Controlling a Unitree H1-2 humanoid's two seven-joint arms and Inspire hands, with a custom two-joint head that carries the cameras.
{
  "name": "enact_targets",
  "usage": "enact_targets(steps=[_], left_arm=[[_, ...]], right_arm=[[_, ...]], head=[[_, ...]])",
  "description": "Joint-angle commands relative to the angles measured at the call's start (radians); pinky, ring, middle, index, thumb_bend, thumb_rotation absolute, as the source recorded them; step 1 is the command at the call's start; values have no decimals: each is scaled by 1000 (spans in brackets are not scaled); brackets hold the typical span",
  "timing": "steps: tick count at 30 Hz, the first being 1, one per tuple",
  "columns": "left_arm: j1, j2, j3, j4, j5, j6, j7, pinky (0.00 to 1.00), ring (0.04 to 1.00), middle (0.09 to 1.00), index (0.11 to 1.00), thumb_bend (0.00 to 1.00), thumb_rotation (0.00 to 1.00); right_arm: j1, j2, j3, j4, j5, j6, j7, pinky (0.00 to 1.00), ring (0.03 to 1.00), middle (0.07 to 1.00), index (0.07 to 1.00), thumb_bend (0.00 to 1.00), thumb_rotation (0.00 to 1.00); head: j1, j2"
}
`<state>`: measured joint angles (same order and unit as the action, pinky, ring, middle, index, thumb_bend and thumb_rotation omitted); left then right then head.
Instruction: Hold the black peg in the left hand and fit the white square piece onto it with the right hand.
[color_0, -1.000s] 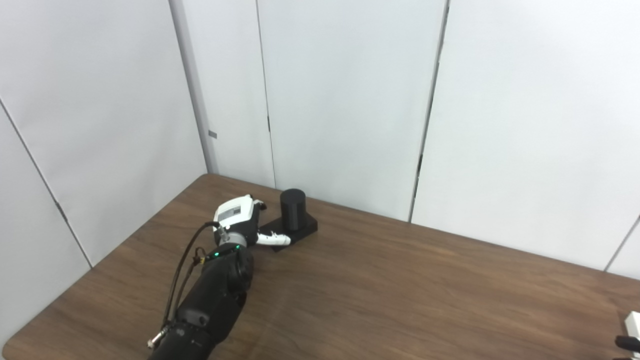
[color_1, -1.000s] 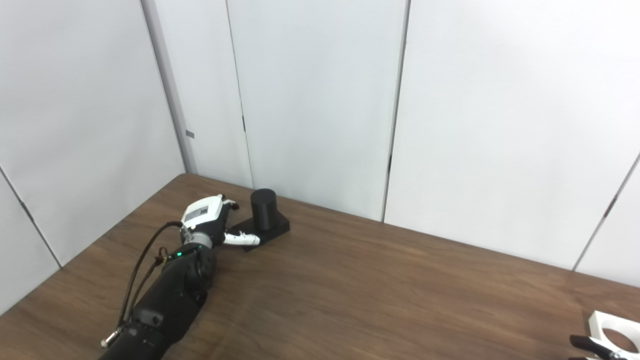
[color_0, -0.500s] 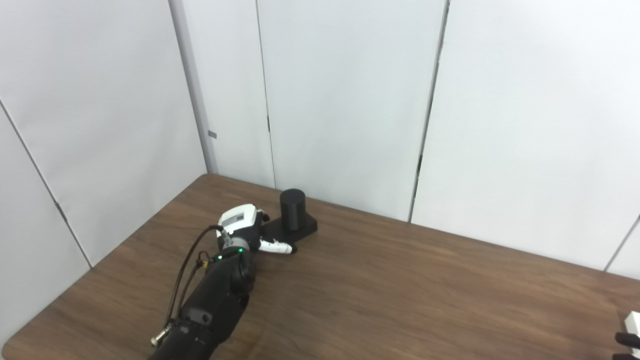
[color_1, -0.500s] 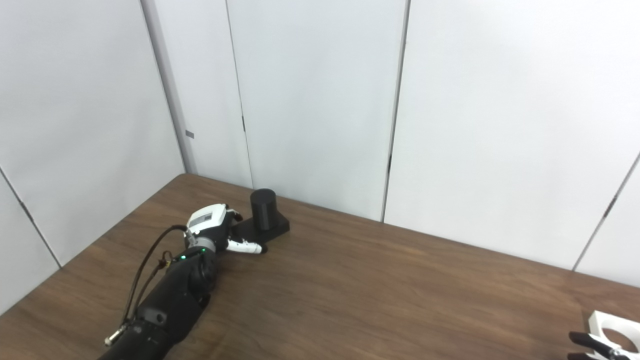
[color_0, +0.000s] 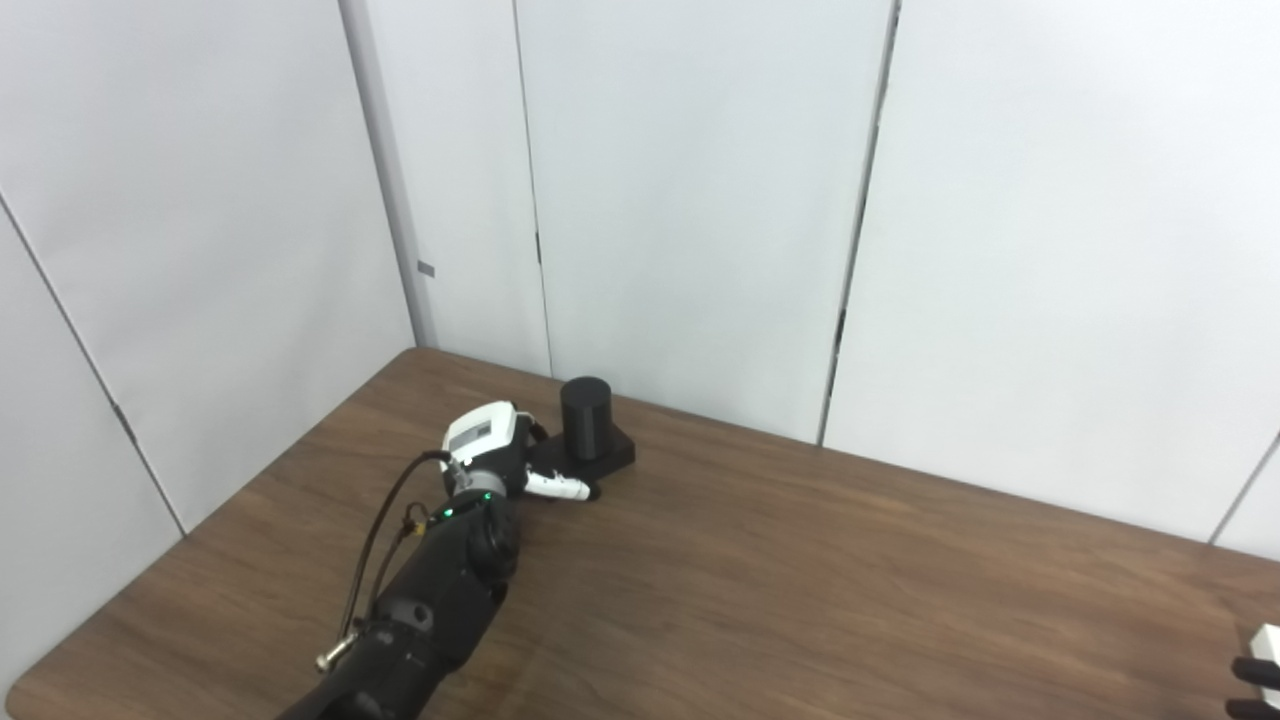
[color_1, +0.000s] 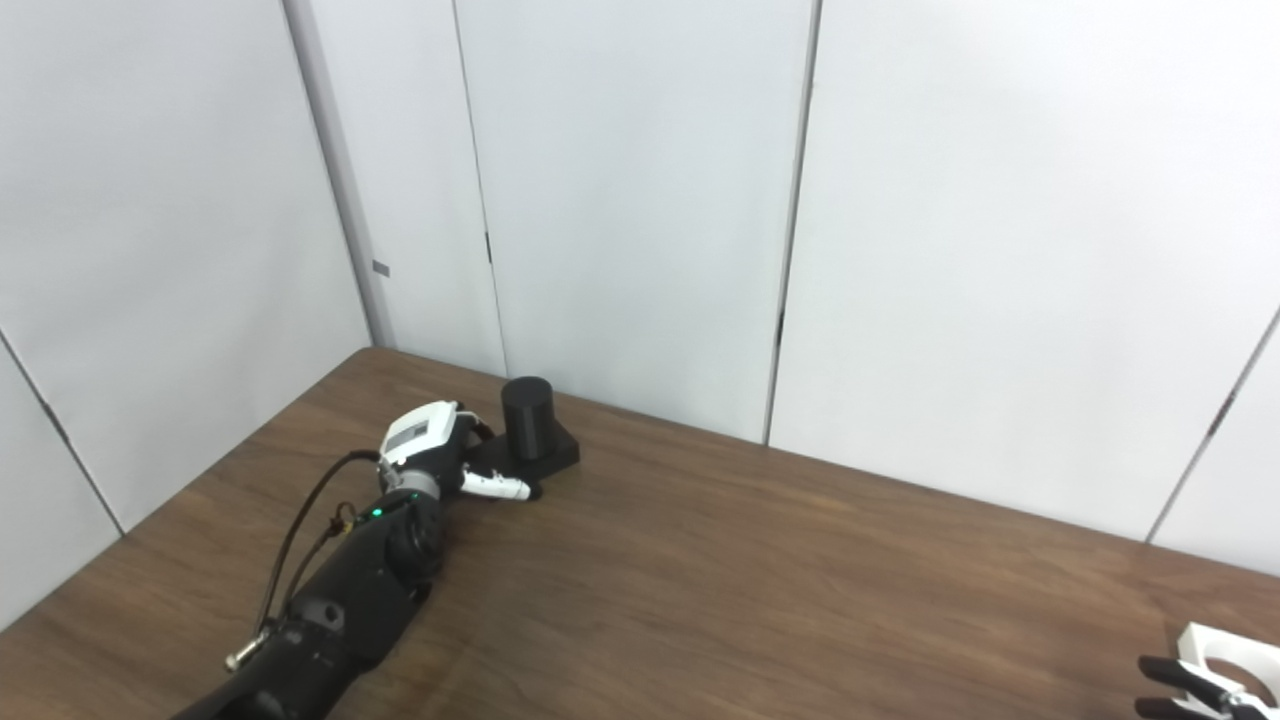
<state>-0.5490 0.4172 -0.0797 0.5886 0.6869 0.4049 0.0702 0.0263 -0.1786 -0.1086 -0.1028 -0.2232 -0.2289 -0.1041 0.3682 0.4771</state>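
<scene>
While your left hand (color_0: 495, 450) sits at the near-left corner of the black peg (color_0: 586, 418), its fingers reach onto the square base with a white thumb laid along the near edge, but you cannot tell from here whether they have clamped; settle that grip first. The peg stands upright on its base at the far left of the table (color_0: 800, 580), close to the wall panels. Wrap the fingers low around the base, not the cylinder, so the post stays free for the piece, and keep it vertical as you lift. Compared with a second ago, the hand has slid a little rightward and still overlaps the base corner, and the forearm has stretched further along the table; the peg itself has not shifted. Far to the right, at the bottom corner, the white square piece (color_1: 1225, 648) with its round hole lies at the table edge, well apart from the peg. Your right hand (color_1: 1175, 688) shows only dark fingertips beside it, slightly higher than before, and its grip cannot be judged
</scene>
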Motion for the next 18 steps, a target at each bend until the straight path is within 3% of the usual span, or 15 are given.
enact_targets(steps=[1,10,11,12,15,18], left_arm=[[-56,33,-4,-2,-12,-27,37,987,1000,961,710,921,311],[-74,59,-55,58,-43,-68,44,956,950,903,595,852,202],[-71,57,-55,52,-46,-68,47,940,934,888,543,692,137],[-68,56,-56,47,-46,-66,47,931,925,880,510,592,97],[-61,62,-72,34,-41,-66,37,911,909,868,490,531,71],[-50,77,-104,13,-31,-68,11,729,805,786,483,525,62]], right_arm=[[-13,-2,-9,-45,7,3,-3,482,614,706,657,464,97],[-14,-10,-8,-50,11,-2,-2,474,601,702,653,459,95],[-14,-11,-9,-50,9,0,-3,474,603,702,652,458,102],[-15,-11,-9,-51,7,1,-3,475,603,701,651,458,109],[-15,-13,-10,-50,6,1,-4,471,601,701,651,456,114],[-16,-15,-11,-50,13,-3,-2,469,600,701,649,452,42]], head=[[0,1],[3,8],[3,9],[3,9],[4,14],[6,17]])
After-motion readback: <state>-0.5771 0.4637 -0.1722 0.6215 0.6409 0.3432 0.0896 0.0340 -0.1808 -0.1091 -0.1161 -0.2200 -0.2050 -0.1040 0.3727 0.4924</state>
